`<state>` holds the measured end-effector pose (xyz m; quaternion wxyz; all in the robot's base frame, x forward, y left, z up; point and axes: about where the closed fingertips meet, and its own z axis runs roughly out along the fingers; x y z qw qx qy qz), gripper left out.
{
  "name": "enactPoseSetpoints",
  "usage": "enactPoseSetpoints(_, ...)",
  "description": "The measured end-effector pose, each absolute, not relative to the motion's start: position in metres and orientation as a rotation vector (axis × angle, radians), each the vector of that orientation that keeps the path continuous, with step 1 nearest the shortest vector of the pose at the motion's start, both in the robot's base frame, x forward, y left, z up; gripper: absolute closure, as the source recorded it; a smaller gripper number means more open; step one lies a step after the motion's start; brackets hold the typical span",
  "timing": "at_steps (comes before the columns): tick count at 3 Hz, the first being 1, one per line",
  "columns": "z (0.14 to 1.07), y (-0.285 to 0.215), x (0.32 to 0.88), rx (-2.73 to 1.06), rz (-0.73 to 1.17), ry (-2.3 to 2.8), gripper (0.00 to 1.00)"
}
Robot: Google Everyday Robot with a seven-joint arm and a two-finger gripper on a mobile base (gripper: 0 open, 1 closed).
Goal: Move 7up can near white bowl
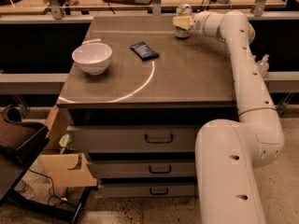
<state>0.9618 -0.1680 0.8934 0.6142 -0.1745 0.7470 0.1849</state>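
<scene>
7up can (pixel 184 9) stands upright at the back edge of the bench (pixel 196 73), upper centre-right of the frame, right at the gripper (pixel 182 22). the gripper's pale tip crosses the can's mid-body from the right, so only the silver top shows above it and a bit of the base below. jaws: can't tell if they're clamped on the can or just set around it. can's base looks to be on the bench top.

arm (pixel 243 64) comes up from the big white base (pixel 229 171) at lower right, rises along the bench's right side, bends at an elbow near the upper right, then runs roughly level leftwards w/ the wrist pointing at the can.

white bowl (pixel 92 57) sits upright toward the left of the bench, well apart from the can. betw. them, nearer the back, a flat dark blue packet (pixel 144 50) lies at an angle. a thin bright arc (pixel 145 80) curves across the bench top in front of the packet.

labels: the can's print is mostly covered and not readable; packet's marking too small to read. bench front has stacked drawers (pixel 159 138) w/ dark handles.
</scene>
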Motion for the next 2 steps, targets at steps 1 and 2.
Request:
enactPoseSetpoints(1, 0.913, -0.167, 0.954, -0.412, 0.423, 1.727, 1.00)
enactPoseSetpoints(2, 0.954, -0.173, 0.933, -0.421, 0.394, 1.736, 1.00)
